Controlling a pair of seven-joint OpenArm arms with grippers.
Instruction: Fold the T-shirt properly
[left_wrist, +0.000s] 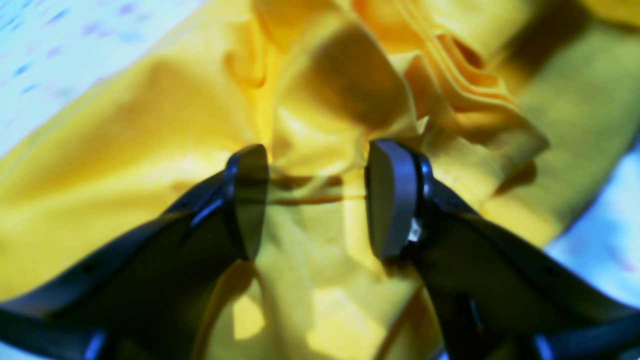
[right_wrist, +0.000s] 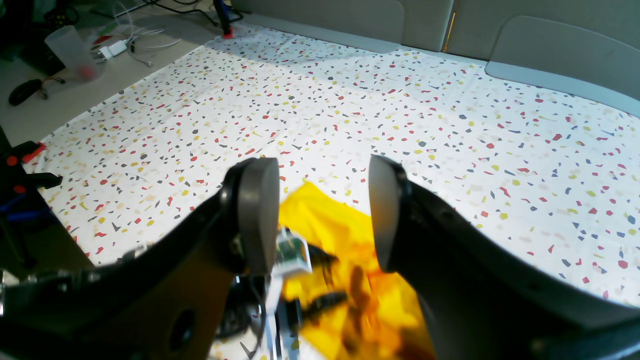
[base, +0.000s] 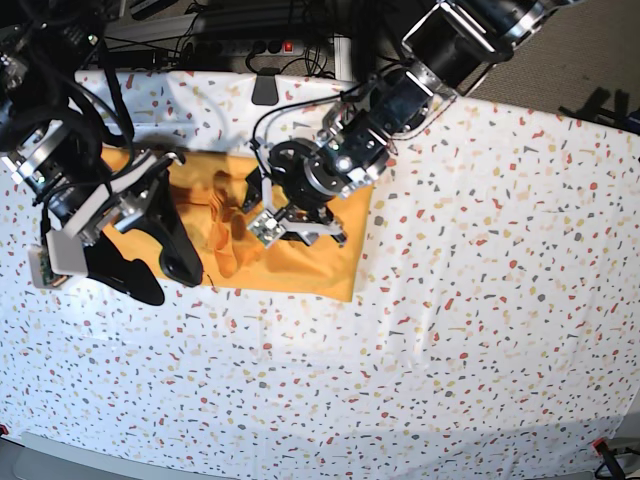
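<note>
A white speckled cloth (base: 480, 300) covers the bench. The mustard T-shirt (base: 300, 262) lies rumpled in soft folds. The left gripper (left_wrist: 316, 200) holds a bunch of it, fingers part open; the right gripper (right_wrist: 324, 215) is raised, fingers parted, empty.

Three views: one overhead, two on the wrists.
Base looks straight down on the table; left wrist sits close over the T-shirt (left_wrist: 150, 150); right wrist looks out across the cloth (right_wrist: 400, 100), sharing the T-shirt.

T-shirt (base: 300, 262) lies on cloth (base: 480, 300), between both arms.
</note>
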